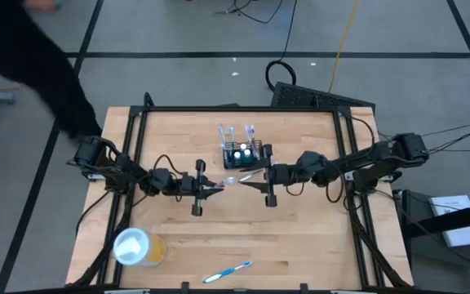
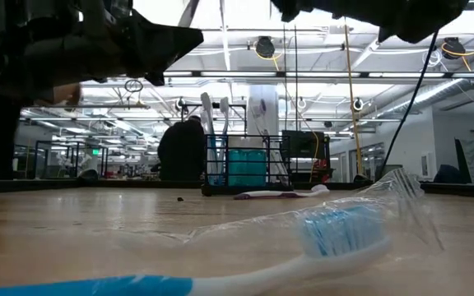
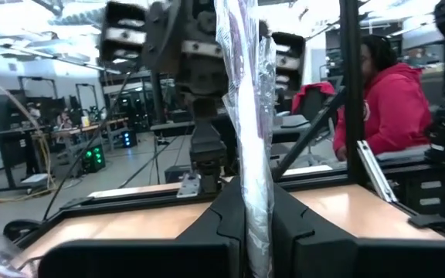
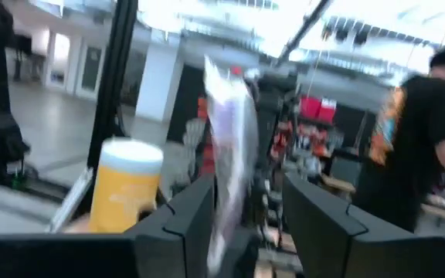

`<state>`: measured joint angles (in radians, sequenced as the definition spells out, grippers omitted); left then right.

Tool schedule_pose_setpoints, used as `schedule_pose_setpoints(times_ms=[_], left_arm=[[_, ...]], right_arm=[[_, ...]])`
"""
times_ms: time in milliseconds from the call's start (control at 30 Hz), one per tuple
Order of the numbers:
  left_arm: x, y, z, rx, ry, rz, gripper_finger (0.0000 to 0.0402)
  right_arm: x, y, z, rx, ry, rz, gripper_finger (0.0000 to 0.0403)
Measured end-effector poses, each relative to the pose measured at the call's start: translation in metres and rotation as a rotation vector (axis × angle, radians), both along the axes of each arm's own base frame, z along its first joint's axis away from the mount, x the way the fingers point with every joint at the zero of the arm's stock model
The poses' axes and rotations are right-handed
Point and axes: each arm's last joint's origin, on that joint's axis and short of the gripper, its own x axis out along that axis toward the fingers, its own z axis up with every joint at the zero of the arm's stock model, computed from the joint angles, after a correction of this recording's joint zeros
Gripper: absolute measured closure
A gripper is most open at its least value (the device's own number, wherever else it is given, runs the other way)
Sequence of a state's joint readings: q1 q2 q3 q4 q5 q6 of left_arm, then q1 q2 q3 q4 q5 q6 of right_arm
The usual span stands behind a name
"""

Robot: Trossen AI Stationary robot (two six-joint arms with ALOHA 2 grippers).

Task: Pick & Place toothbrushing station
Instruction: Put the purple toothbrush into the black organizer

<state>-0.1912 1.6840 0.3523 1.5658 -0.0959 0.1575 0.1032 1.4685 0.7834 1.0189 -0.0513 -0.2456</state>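
Item, left end effector [image 1: 221, 188]: I have it near the bench's middle, pressed together on a clear plastic wrapper [image 3: 247, 131], which stands up between its fingers in the left wrist view. Item, right end effector [image 1: 246, 181]: facing the left one tip to tip, fingers spread, the wrapper's other end [image 4: 229, 147] standing loose in the gap with daylight on either side, so I judge it not gripped on this side. Item, a packaged toothbrush [image 1: 243, 174] at the meeting point, long axis running left to right along the line of the two arms. Item, the toothbrushing station [image 1: 243, 153]: black wire-mesh holder, just far of both tips and a little to the right, upright white brushes [image 1: 223, 133] rising from it; I judge the right arm the nearer, the coming move being a short carry away from me. Item, a second toothbrush [image 1: 228, 271], blue and white, at the near edge, well apart. Item, a yellow cup [image 1: 137, 247] with white lid, near left. Item, the bench [image 1: 300, 245], pale wood. Writing, brands, labels: none that I can read anywhere.
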Motion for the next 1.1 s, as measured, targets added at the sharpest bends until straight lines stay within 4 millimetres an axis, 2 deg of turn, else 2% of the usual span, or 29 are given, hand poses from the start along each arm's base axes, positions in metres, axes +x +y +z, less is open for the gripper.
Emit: schedule_pose_setpoints(times_ms=[200, 633, 800, 1100], left_arm=[[0.002, 0.009, 0.0, -0.024, 0.002, 0.013, 0.0384], [0.003, 0.019, -0.003, -0.043, 0.029, 0.023, 0.0384], [0.004, 0.022, -0.003, -0.055, 0.031, 0.031, 0.0384], [0.005, 0.025, -0.004, -0.073, 0.049, 0.038, 0.0384]], right_arm=[[0.004, -0.006, -0.007, 0.011, -0.028, 0.037, 0.0265], [0.016, -0.026, 0.003, 0.042, -0.052, -0.004, 0.0259], [0.019, -0.027, 0.011, 0.043, -0.06, 0.029, 0.0257], [0.021, -0.026, 0.011, 0.042, -0.036, 0.033, 0.0257]])
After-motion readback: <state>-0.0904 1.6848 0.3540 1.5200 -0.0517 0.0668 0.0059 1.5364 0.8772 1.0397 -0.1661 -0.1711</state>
